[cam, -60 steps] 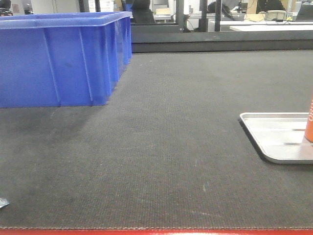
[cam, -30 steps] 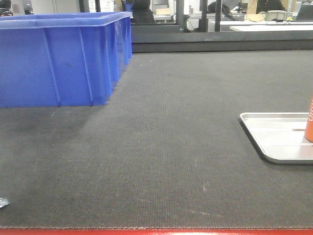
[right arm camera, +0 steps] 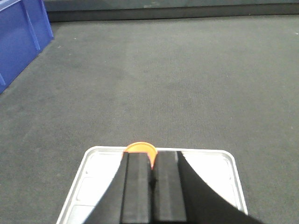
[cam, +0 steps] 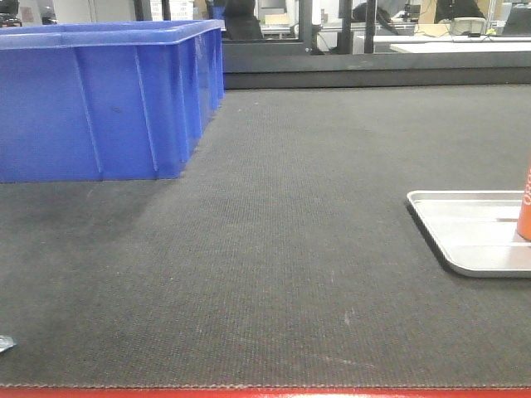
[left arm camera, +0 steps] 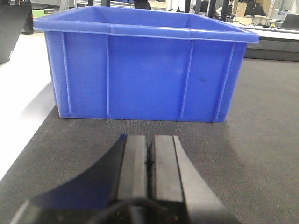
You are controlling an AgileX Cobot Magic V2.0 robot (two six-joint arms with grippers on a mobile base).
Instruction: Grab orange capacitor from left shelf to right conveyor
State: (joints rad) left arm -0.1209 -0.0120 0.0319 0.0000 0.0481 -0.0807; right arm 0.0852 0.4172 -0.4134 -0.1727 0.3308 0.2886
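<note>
Although the job is to fetch from the shelf, no steel rack shows in any view, so which way it lies from either hand cannot be read. What does show is a small orange cylinder just beyond the tips of the right hand, its rounded top peeking over the black pads. It stands upright in a shallow silver metal tray directly beneath that hand, its long axis vertical. From the front view the same orange cylinder is cut by the right edge of the picture, with only part of its white lettering in sight, so I cannot say for certain that it is the orange capacitor meant.

That right hand has its pads pressed together with nothing between them. So does the left hand, which hangs low facing the near wall of a big blue plastic bin, well apart from the cylinder.

Both tray and bin rest on the wide dark grey textured belt with its red front edge, the right conveyor. By my reckoning the right arm is much the nearer to the cylinder: it would have to part its pads and push forward a little to close round the upright body.
</note>
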